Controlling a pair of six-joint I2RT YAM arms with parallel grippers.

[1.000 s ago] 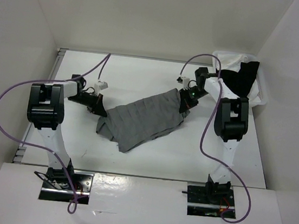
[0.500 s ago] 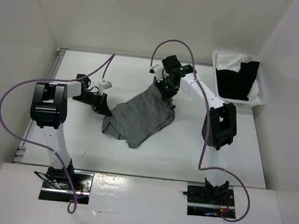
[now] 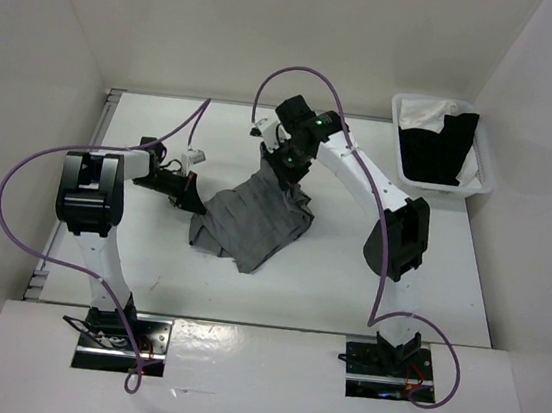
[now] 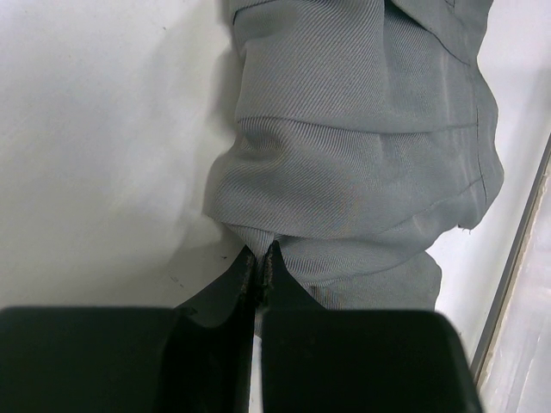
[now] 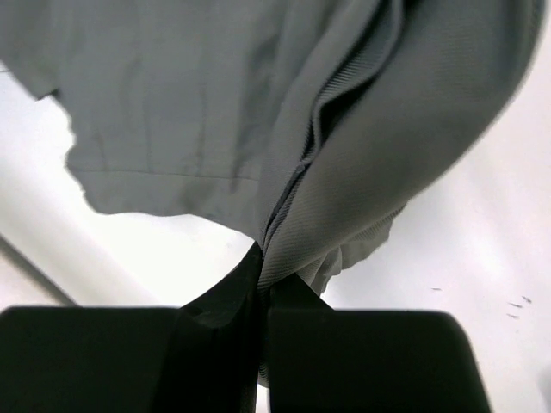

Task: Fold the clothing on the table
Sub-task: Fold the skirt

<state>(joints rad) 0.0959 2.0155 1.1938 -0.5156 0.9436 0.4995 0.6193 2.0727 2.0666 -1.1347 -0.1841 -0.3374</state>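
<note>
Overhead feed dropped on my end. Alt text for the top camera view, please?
A grey pleated skirt lies bunched on the table, pinched at two ends: the left jaws are shut on its left corner, the right jaws shut on its far edge. A white basket holding a black garment and a white garment sits at the far right corner.

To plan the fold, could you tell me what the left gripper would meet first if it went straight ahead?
The grey skirt: the left gripper is shut on its near edge, and the bunched fabric fills the line ahead.
</note>
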